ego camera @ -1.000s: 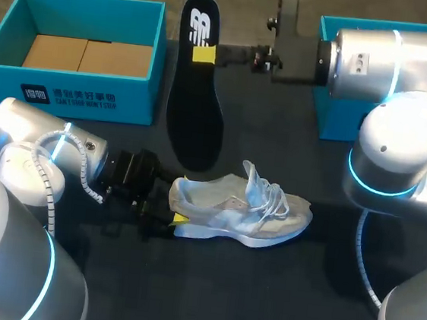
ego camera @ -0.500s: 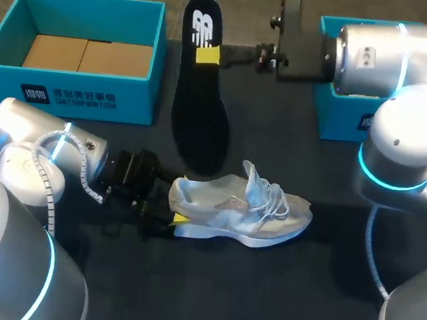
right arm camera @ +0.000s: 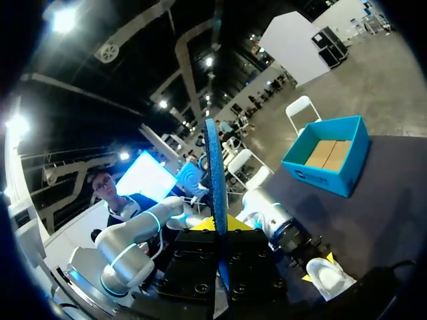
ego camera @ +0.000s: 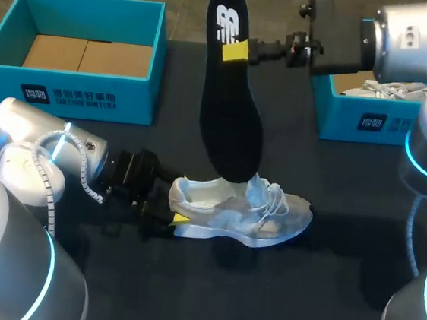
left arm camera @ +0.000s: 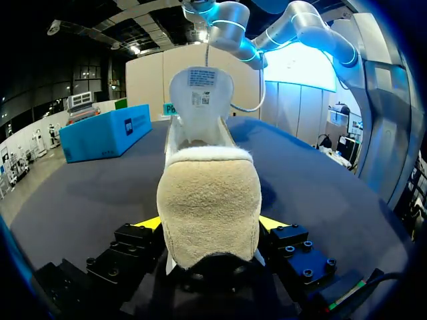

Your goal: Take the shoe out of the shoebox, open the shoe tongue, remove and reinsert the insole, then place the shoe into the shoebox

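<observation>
Hanging from right jaws, insole (ego camera: 229, 123) over shoe (ego camera: 227, 215)

Black with a white logo for the insole (ego camera: 231, 101), pale grey and white with white laces for the shoe (ego camera: 238, 212), teal with a dark label for the shoebox (ego camera: 135, 102), tan for its cardboard (ego camera: 87, 55), yellow for the tips of left hand (left arm camera: 210, 230) and right hand (ego camera: 236, 52), black for the bench (ego camera: 322, 294).

Pale grey-white shoe (ego camera: 238, 212) upright on sole, heel at 9 o'clock, toe at 3. Black insole (ego camera: 232, 93) raised, lower end at shoe's opening. Open teal shoebox (ego camera: 128, 104) at shoe's 10 o'clock.
</observation>
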